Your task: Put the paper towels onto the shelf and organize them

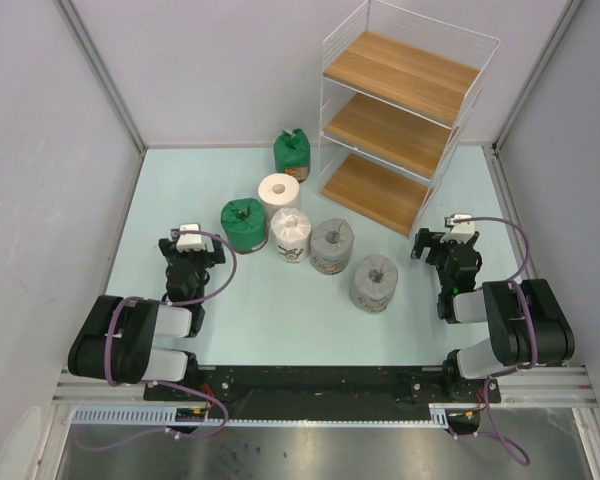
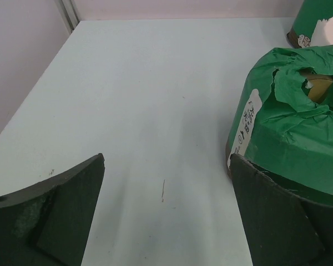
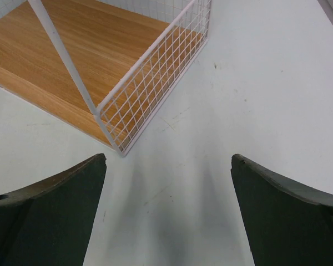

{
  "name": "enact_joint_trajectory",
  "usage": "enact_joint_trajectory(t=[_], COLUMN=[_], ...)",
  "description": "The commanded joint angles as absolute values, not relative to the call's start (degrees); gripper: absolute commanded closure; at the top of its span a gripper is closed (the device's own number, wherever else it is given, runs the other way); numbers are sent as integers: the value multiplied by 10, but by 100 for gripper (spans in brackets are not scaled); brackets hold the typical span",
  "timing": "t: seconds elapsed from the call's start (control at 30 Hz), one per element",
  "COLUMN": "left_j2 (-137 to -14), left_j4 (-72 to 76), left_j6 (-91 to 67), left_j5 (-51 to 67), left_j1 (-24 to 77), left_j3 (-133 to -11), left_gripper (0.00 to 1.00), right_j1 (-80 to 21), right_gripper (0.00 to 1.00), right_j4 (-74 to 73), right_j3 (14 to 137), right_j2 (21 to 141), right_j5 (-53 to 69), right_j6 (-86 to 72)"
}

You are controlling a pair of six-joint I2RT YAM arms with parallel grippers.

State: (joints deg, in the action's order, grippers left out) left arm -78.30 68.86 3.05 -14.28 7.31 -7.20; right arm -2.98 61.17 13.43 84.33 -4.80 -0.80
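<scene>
sitting clustered on the table (image 1: 170,190), left of the shelf (image 1: 400,120), all six paper towels (image 1: 332,245) are unshelved and its boards bare, so i judge this the first pick. my left gripper (image 2: 166,166) is spread and empty with a green roll (image 2: 291,127) just to its right, my right gripper (image 3: 169,166) spread and empty near the shelf's bottom corner; next, the right should centre on a roll and close.

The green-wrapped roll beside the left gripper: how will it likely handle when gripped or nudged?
The green-wrapped roll probably squashes under the jaws: soft paper in crinkled, torn wrap. Squat and standing on its flat end, it should slide rather than roll or tip. Likely light, being paper.
</scene>
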Motion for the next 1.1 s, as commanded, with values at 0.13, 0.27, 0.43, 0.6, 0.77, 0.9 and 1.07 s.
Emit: enact_joint_trajectory(t=[0.13, 0.27, 0.43, 0.6, 0.77, 0.9, 1.07], left_j2=[-770, -771, -770, -772, -767, -742, -673], left_j4=[712, 712, 711, 700, 695, 720, 630], left_j6=[35, 35, 36, 33, 19, -11, -9], left_j5=[-121, -121, -121, -115, -125, -179, -236], left_j1=[71, 71, 71, 63, 51, 52, 71], left_j3=[-83, -83, -83, -87, -90, -69, -76], left_gripper=[0, 0, 0, 0, 0, 0, 0], right_j1=[-19, -21, -35, -35, -35, -39, -47], right_gripper=[0, 0, 0, 0, 0, 0, 0], right_j4=[615, 629, 441, 316, 106, 17, -40], right_j3=[151, 146, 176, 173, 214, 240, 267], right_j2=[843, 830, 693, 564, 480, 451, 444], right_j5=[-131, -127, -148, -177, -267, -279, -230], right_j6=[-35, -31, -49, -133, -310, -325, -301])
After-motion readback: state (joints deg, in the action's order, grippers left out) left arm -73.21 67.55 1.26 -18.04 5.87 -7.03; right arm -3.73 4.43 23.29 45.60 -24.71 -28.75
